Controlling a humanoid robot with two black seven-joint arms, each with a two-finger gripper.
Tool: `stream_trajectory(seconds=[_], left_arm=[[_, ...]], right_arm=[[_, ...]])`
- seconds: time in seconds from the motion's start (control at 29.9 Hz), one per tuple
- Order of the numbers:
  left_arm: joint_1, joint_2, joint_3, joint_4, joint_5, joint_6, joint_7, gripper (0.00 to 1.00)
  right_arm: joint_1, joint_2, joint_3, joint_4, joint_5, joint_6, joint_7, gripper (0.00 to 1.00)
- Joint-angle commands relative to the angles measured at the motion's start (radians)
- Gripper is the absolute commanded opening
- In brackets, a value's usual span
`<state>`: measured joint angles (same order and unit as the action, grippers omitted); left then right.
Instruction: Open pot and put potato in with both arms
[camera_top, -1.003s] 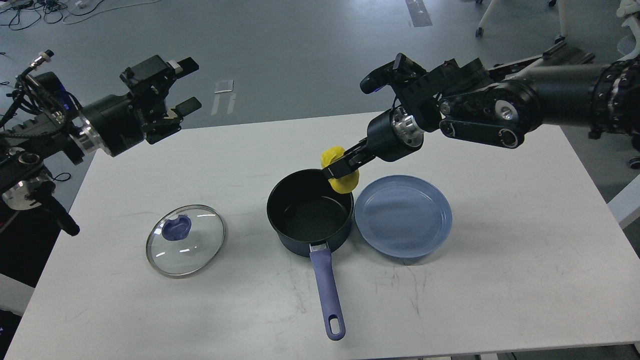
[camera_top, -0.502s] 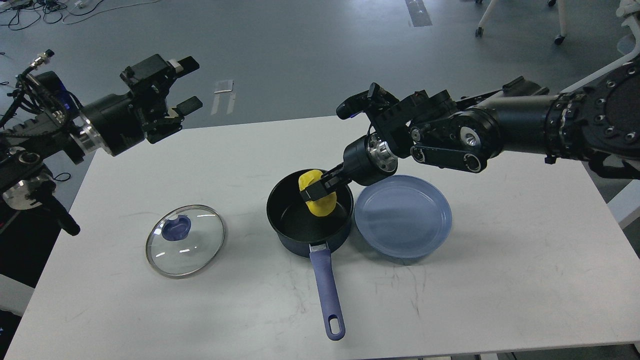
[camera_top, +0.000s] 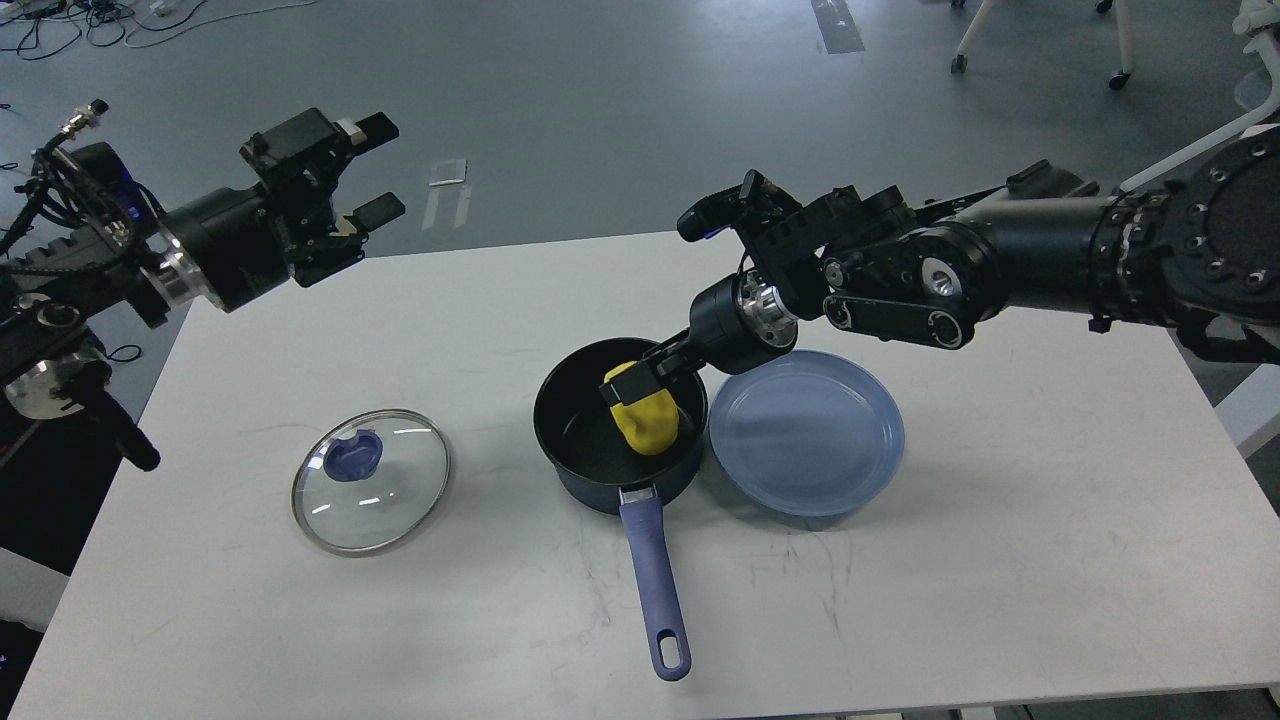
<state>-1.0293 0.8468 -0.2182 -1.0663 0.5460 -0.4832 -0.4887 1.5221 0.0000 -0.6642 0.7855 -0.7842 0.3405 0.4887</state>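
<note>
Right gripper (camera_top: 632, 385) over pot (camera_top: 620, 425), jaws touching potato (camera_top: 647, 422); lid (camera_top: 371, 480) on table (camera_top: 1000, 560); left gripper (camera_top: 372, 170) spread.

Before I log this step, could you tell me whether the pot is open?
Open: the pot has no cover, and the glass lid lies on the table to its left.

A white table (camera_top: 1000, 480), scuffed with faint dark marks, stands on a smooth grey floor (camera_top: 600, 100). Loose cables (camera_top: 90, 20) lie at the far left. White chair legs on casters (camera_top: 1040, 40) show at the far right. Light is even.
</note>
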Motion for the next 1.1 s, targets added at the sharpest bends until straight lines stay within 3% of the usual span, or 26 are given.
stream_trajectory(seconds=[0.0, 0.13, 0.37, 0.6, 0.84, 1.07], left_arm=[[0.000, 0.000, -0.001, 0.000, 0.000, 0.000, 0.000, 0.98], [0.002, 0.000, -0.003, 0.000, 0.000, 0.000, 0.000, 0.98], [0.008, -0.020, -0.009, 0.000, -0.078, -0.005, 0.000, 0.98], [0.058, -0.064, -0.044, 0.003, -0.173, -0.003, 0.000, 0.98], [0.198, -0.158, -0.197, 0.017, -0.181, -0.003, 0.000, 0.98], [0.301, -0.247, -0.291, 0.040, -0.181, -0.003, 0.000, 0.98]], right_arm=[[0.004, 0.000, 0.002, 0.000, 0.000, 0.000, 0.000, 0.96], [0.018, -0.038, 0.023, 0.001, 0.019, 0.000, 0.000, 0.97], [-0.003, -0.231, 0.213, 0.009, 0.167, -0.001, 0.000, 0.99], [-0.259, -0.394, 0.509, 0.012, 0.390, -0.001, 0.000, 0.99], [-0.537, -0.404, 0.826, -0.006, 0.440, -0.044, 0.000, 1.00], [-0.643, -0.384, 0.908, -0.006, 0.563, -0.104, 0.000, 1.00]])
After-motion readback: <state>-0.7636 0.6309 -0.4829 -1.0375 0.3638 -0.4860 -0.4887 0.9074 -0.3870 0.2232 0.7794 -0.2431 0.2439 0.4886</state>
